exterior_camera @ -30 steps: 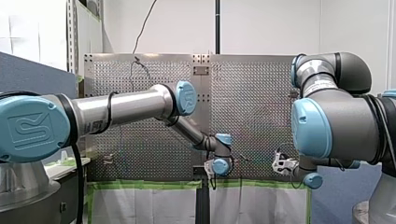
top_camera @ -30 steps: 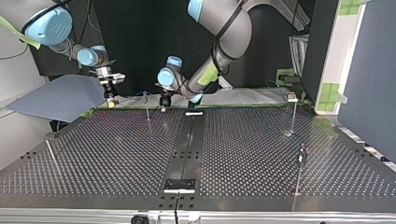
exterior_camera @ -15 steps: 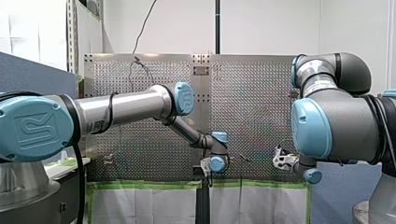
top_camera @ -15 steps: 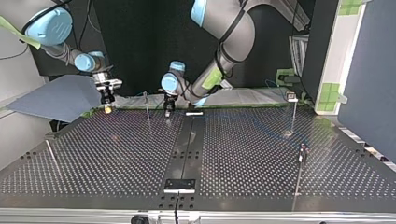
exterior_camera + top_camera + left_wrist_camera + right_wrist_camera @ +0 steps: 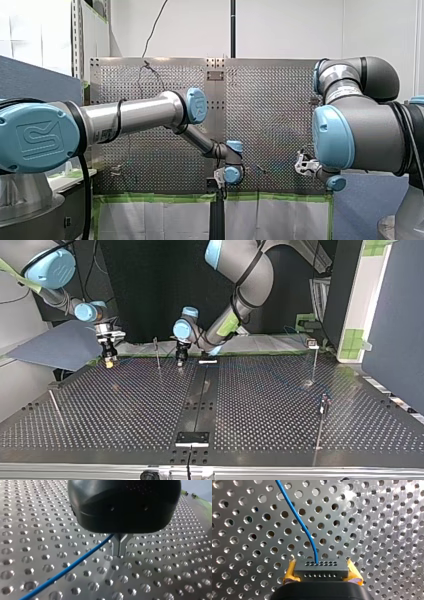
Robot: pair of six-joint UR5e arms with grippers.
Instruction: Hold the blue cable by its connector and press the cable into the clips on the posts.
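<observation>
Our right gripper (image 5: 108, 359) is low over the tabletop (image 5: 150, 405), near the corner at the top view's left, on the edge where the arms come in. Its jaws are closed tight on the connector (image 5: 321, 570), with one of the yellow pads (image 5: 290, 571) on each short side. We think it holds the block by its ends so the blue cable (image 5: 298, 518) can come out of the face freely and not get bent.

Our left gripper (image 5: 121, 547) is along the same edge, nearer the middle of the tabletop. Its two metal fingers are pressed together. The cable runs into them close to where they start, so it looks pinched there (we cannot see the very spot). From the fingers the cable slants away just above the holes.

Between the two grippers stands a thin post (image 5: 157, 354). We think that is why the grippers are set apart like this. With one on each side and the cable stretched between them, the cable can be pushed down into the clip on top. We cannot tell from here whether the cable is in that clip yet.

Another post (image 5: 314, 362) stands well apart, toward the tabletop's other side. We guess its turn comes later.
</observation>
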